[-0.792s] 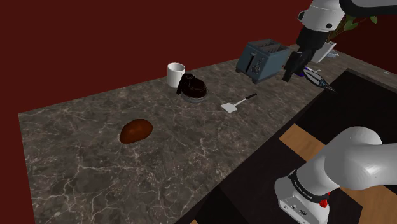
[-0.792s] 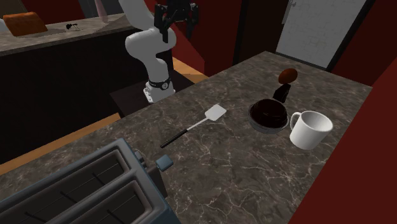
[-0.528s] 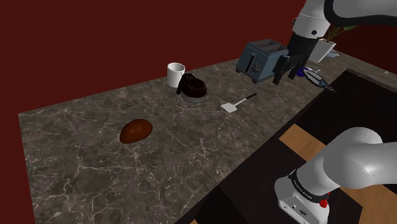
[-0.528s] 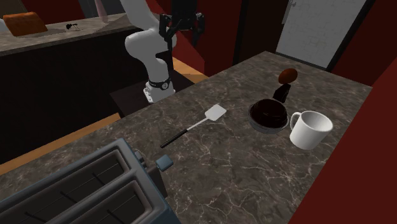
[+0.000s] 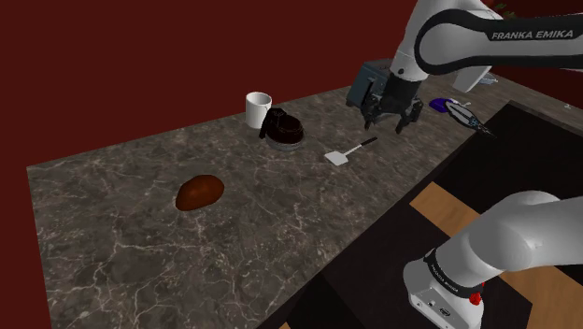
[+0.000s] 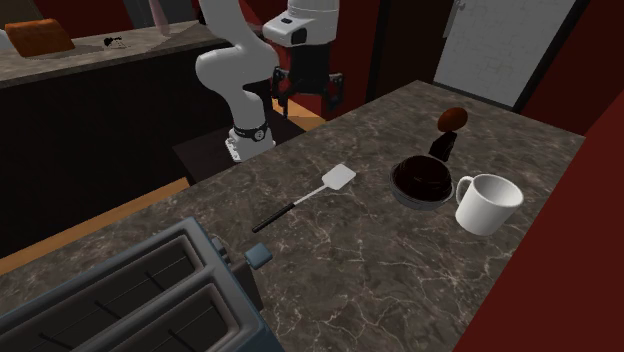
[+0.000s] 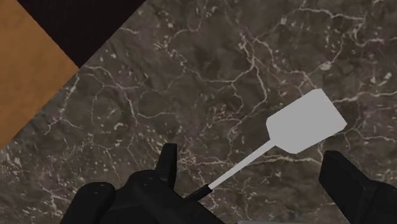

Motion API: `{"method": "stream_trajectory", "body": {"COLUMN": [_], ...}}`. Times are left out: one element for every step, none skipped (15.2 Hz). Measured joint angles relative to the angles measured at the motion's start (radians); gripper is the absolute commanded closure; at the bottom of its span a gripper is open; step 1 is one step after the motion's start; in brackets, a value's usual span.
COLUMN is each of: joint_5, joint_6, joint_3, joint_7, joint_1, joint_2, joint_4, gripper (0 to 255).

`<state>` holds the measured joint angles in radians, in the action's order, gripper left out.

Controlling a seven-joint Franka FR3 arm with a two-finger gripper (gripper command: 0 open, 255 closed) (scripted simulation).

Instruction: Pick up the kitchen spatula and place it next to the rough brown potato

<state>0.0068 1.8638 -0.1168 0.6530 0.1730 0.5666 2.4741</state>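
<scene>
Moved: we see the arm swung in over the counter [image 5: 140,252]. The gripper [image 5: 386,123] was out past the toaster [image 5: 366,84] and now hangs in front of it, above the spatula's handle end. Nothing on the counter has shifted.
Gripper state: the fingers are spread wide with nothing clasped, which we see best in the wrist view, gripper [image 7: 249,156].
Gripper height: in the second exterior view the gripper [image 6: 307,103] points down, clear of the counter [image 6: 400,270].
Spatula: it lies flat on the counter, pale blade and thin shaft with a dark handle [image 5: 348,151] [image 6: 335,180]. In the wrist view the spatula [image 7: 306,121] has its shaft running between the fingers, and we see no contact.
Potato: brown, on the counter, well apart from the spatula, toward the shoulder view's left [image 5: 199,192] [image 6: 453,119].
Between them: we note a white mug [image 5: 257,108] [image 6: 488,203] and, just beside it, a dark round pot [image 5: 283,128] [image 6: 422,180].
Toaster: grey-blue, near the handle end of the spatula [image 6: 130,300].
Counter: dark veined stone [image 7: 191,76].
</scene>
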Motion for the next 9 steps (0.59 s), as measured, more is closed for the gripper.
{"method": "stream_trajectory", "body": {"joint_5": [0.002,0.004,0.006,0.005,0.004,0.002,-0.001,-0.006,-0.013], "joint_6": [0.039,0.079,0.110,0.154,0.194,0.229,0.272,0.305,0.338], "joint_3": [-0.011,-0.021,-0.031,-0.043,-0.053,-0.062,-0.074,-0.078,-0.083], "joint_7": [0.065,0.130,0.195,0.262,0.330,0.397,0.468,0.533,0.598], "joint_1": [0.022,0.042,0.063,0.082,0.102,0.120,0.138,0.158,0.178], "joint_2": [-0.035,-0.066,-0.098,-0.133,-0.165,-0.191,-0.225,-0.250,-0.280], "joint_4": [-0.002,0.002,-0.005,0.000,0.001,0.004,0.008,0.010,0.009], "gripper": [0,0,0,0,0,0,0,0,0]}}
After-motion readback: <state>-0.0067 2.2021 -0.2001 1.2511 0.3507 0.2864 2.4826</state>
